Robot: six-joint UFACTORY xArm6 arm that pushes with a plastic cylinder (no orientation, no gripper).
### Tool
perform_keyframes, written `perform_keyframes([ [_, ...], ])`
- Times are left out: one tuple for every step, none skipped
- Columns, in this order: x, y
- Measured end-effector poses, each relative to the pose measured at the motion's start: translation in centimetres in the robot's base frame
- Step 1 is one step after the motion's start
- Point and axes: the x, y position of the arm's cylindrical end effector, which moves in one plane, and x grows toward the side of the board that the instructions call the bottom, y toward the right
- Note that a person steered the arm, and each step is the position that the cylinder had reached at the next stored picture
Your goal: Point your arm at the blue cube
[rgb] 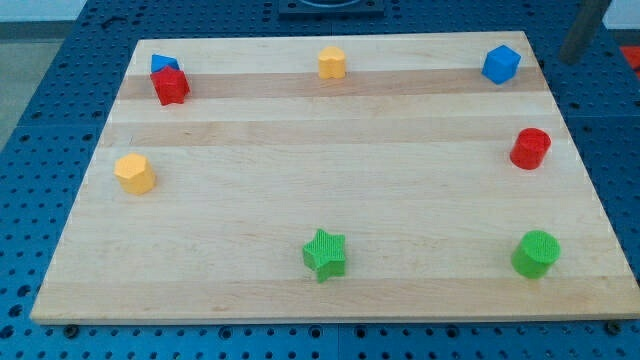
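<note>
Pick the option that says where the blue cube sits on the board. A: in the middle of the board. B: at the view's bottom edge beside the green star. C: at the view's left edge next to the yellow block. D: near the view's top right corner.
D: the blue cube sits near the top right corner of the wooden board, above the red cylinder.

1. Views: one only, so no shared area between views.
2. Position: above and in front of the wooden surface (330,120), looking down at a slant; the far edge lies at the view's top.
3. Range: moderately near; the whole surface fills the picture, with blue perforated bench (40,120) showing round it.
4. Top right corner: a blurred dark rod (585,30), cut off by the edge.
</note>
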Motion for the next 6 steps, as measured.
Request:
perform_keyframes([
  [0.0,-0.4],
  [0.5,-1.5],
  [1.4,-2.8],
  [2.7,-4.1],
  [3.1,-4.8],
  [3.1,-5.3],
])
